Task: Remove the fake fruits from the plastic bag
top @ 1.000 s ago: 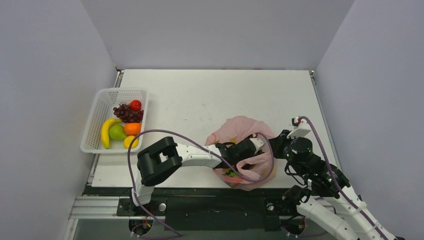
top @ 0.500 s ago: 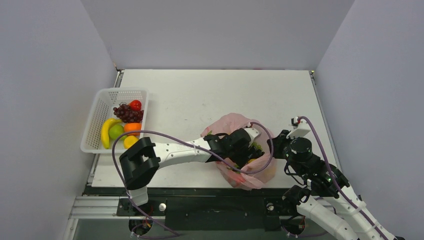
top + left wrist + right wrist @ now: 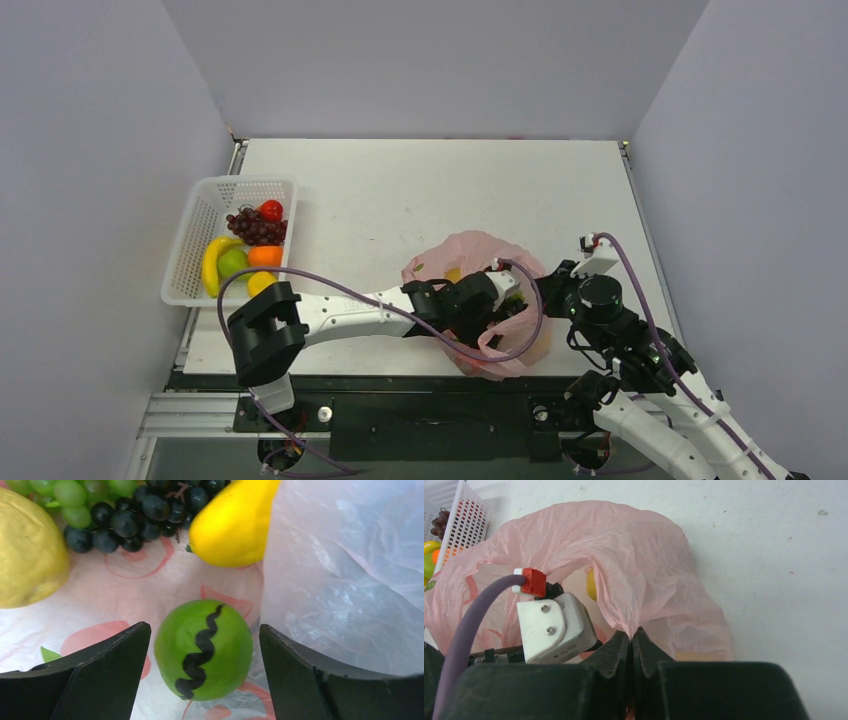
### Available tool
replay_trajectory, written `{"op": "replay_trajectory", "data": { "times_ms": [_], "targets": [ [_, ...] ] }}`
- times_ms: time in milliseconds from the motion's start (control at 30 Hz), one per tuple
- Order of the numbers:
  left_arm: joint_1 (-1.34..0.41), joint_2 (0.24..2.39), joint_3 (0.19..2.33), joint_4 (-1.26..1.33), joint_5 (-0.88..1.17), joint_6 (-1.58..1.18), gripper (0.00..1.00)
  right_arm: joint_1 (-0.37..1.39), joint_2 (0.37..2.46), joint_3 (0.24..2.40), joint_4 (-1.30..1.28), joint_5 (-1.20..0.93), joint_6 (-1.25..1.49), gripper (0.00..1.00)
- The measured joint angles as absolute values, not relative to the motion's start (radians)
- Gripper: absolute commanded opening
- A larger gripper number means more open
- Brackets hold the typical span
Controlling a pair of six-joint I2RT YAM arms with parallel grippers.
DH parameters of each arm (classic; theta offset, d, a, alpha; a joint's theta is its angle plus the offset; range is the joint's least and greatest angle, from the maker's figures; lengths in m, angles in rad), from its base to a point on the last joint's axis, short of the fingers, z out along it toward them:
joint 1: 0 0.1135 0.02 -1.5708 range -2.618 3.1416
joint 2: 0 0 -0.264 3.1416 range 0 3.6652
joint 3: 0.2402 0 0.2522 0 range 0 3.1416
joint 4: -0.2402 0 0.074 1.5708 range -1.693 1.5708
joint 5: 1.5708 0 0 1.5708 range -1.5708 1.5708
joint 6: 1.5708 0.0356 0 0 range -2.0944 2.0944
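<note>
The pink plastic bag point(image 3: 478, 252) lies at the table's near right and also shows in the right wrist view point(image 3: 634, 555). My right gripper point(image 3: 631, 636) is shut on the bag's rim. My left gripper point(image 3: 204, 650) is inside the bag, open, its jaws on either side of a green fruit with a black wavy stripe point(image 3: 203, 649), small gaps on both sides. Behind it lie dark and green grapes point(image 3: 130, 515), a yellow fruit point(image 3: 235, 520) and a pale yellow fruit point(image 3: 27, 550). From above, the left gripper's fingers are hidden in the bag.
A white mesh basket point(image 3: 196, 240) at the table's left holds a banana point(image 3: 210, 262), a green fruit point(image 3: 233, 263), an orange point(image 3: 265, 256), grapes point(image 3: 255, 228), a red fruit point(image 3: 271, 210) and a yellow one point(image 3: 260, 283). The left arm's purple cable loops over the bag.
My left arm has risen a little in the bag and its elbow has swung left. The bag has shifted slightly. The right arm has held still.
</note>
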State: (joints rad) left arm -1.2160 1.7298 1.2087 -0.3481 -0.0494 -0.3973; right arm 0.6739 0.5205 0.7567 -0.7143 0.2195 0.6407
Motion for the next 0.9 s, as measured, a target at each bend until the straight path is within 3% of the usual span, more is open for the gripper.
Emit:
{"op": "replay_trajectory", "data": {
  "times_ms": [300,533,667,900],
  "targets": [
    [-1.279,1.791,1.216,-0.397,-0.121,-0.406,0.86,0.674,0.521,0.751,-0.712,0.219,0.641,0.00],
    [-1.297,1.861,1.220,-0.436,-0.224,-0.408,0.84,0.674,0.521,0.738,-0.713,0.220,0.640,0.00],
    [-1.297,1.872,1.220,-0.448,-0.256,-0.411,0.69,0.674,0.522,0.736,-0.712,0.219,0.641,0.00],
    [-1.300,1.847,1.216,-0.441,-0.263,-0.410,0.33,0.674,0.522,0.736,-0.703,0.212,0.644,0.00]
  ]
}}
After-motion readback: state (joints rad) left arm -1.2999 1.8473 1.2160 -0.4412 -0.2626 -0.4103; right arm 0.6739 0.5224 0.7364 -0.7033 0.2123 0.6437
